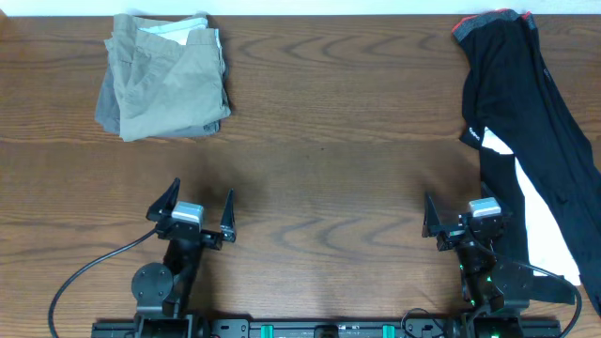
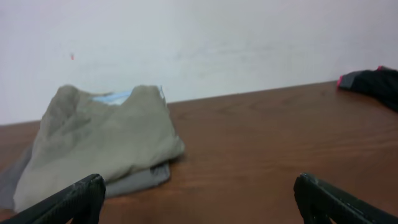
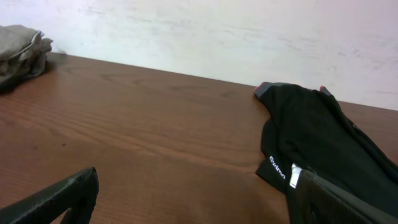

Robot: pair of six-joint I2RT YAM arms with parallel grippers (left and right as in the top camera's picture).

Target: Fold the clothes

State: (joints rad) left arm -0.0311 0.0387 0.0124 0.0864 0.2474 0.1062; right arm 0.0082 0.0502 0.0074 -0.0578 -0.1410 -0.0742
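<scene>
Both tools are parked at the near edge of the table (image 1: 329, 141). The left gripper (image 1: 197, 210) and the right gripper (image 1: 470, 221) each have their jaws spread wide apart and hold nothing. Two groups of clothes are present. A compact pile sits at the far left, khaki shorts (image 1: 169, 80) on top of grey shorts (image 1: 106, 108). It lies straight ahead of the left gripper and well apart from it, and it appears already folded. The black garment (image 1: 535, 122) is unfolded and judged to be the next item. It lies along the right side of the table, its long axis running from the far edge towards the robot and slanting slightly rightward. Its red-trimmed end (image 1: 488, 19) is at the far edge, and its white patch (image 1: 540, 221) is just beside the right gripper, on that gripper's outer side. The right wrist view confirms the garment ahead and to the right of the open fingers. The right arm is clearly nearer, while the left arm would need to cross the full width of the table. Whether the garment's near end hangs over the table edge cannot be told.
</scene>
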